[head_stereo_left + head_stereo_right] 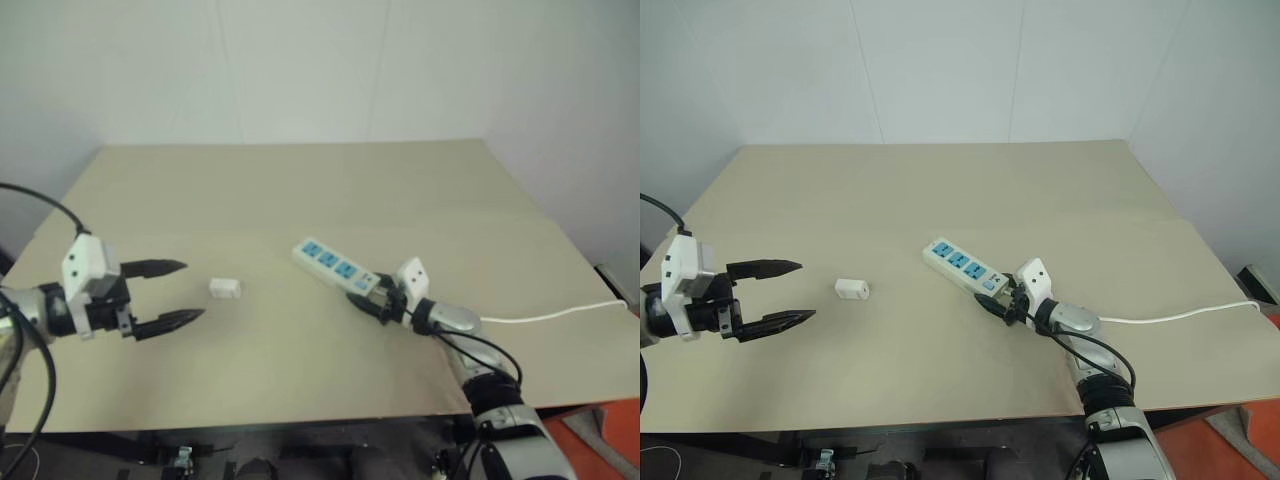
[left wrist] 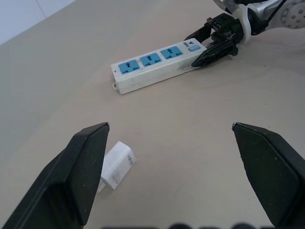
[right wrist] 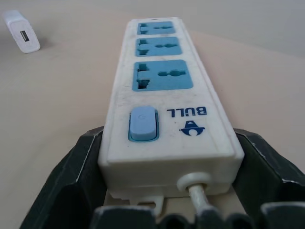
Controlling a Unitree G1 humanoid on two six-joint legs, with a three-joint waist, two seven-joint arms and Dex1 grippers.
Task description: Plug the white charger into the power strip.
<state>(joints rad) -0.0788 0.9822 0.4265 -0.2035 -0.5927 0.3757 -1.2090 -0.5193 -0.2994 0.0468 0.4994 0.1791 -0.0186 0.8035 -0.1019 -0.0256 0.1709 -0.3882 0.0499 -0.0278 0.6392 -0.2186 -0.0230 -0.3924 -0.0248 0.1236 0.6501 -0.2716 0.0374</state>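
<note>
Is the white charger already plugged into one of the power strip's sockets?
No. The white charger lies loose on the table, apart from the power strip, whose three blue sockets are all empty.

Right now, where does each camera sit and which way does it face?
Head views: on the head, looking forward and down over the table; both arms show, left gripper open near the charger, right gripper at the strip.
Left wrist view: along its open black fingers toward the charger and strip; the right gripper shows beyond.
Right wrist view: low, down the strip from its switch end; its fingers flank that end, contact unclear.
Shared: both wrist views show charger and strip.
</note>
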